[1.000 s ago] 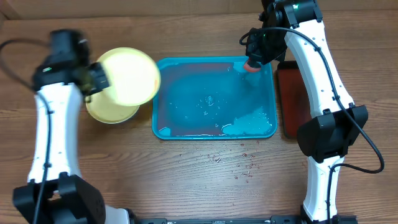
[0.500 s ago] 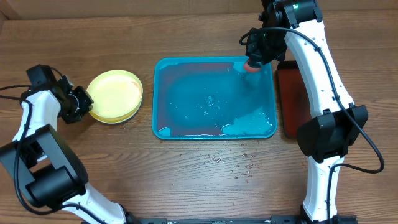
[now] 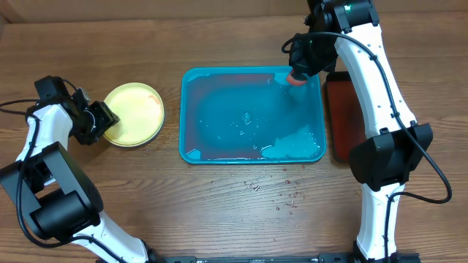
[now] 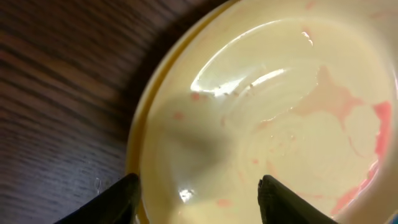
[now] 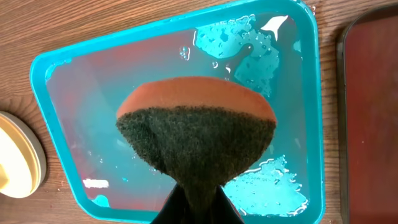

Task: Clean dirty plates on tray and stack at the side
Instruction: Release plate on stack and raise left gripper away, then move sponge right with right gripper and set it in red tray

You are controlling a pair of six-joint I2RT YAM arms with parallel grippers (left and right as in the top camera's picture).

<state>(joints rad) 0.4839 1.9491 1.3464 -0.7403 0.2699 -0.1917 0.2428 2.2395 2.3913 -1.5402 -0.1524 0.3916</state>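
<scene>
A stack of pale yellow plates (image 3: pixel 135 113) lies on the wood left of the turquoise tray (image 3: pixel 219 120). My left gripper (image 3: pixel 101 121) stands open at the stack's left edge. In the left wrist view its fingertips (image 4: pixel 118 202) straddle the rim of the top plate (image 4: pixel 280 112), which carries faint pink streaks. The tray holds water and foam and no plate. My right gripper (image 3: pixel 300 67) hovers over the tray's far right corner, shut on an orange sponge (image 3: pixel 295 79) with a dark scrub face (image 5: pixel 196 137). The right gripper (image 5: pixel 198 208) pinches the sponge from above.
A dark-red tray with a black rim (image 3: pixel 341 117) lies right of the turquoise tray. Water drops (image 3: pixel 281 196) spot the wood in front of the tray. In the right wrist view the tray (image 5: pixel 93 112) fills the frame, the plate stack (image 5: pixel 18 158) at its left.
The left arm lowered a yellow plate from a raised tilt onto the stack, then opened its jaws. The right arm and sponge stayed put.
</scene>
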